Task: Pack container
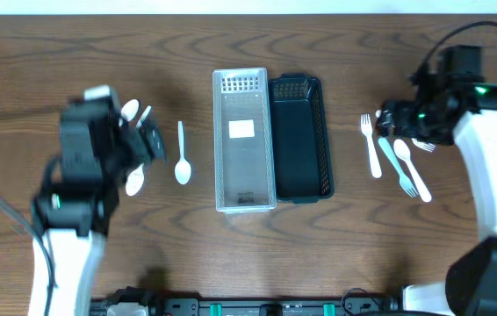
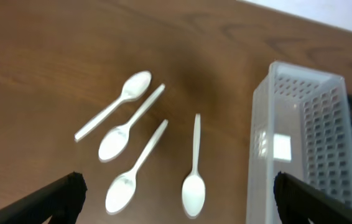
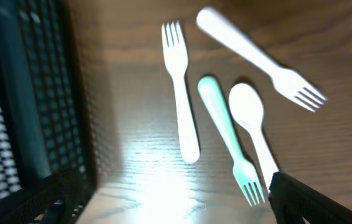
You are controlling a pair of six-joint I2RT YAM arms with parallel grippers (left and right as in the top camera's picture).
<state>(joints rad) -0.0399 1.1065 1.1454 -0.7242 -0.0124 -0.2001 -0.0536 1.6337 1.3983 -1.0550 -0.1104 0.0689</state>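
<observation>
A white slotted basket (image 1: 244, 202) and a black mesh basket (image 1: 301, 189) stand side by side mid-table, both empty. Several white spoons (image 2: 194, 168) lie left of the white basket (image 2: 300, 137). One spoon (image 1: 182, 156) lies apart; the others are partly hidden under my left gripper (image 1: 147, 140). It hovers open over the spoons (image 2: 179, 205), holding nothing. White forks (image 3: 181, 93), a teal fork (image 3: 226, 137) and a white spoon (image 3: 250, 124) lie right of the black basket (image 3: 33, 93). My right gripper (image 1: 398, 118) hovers open above them (image 3: 176, 199).
The cutlery on the right also shows in the overhead view: a white fork (image 1: 371, 145) and the teal fork (image 1: 398, 162). A white strip borders the table's far edge (image 2: 325, 12).
</observation>
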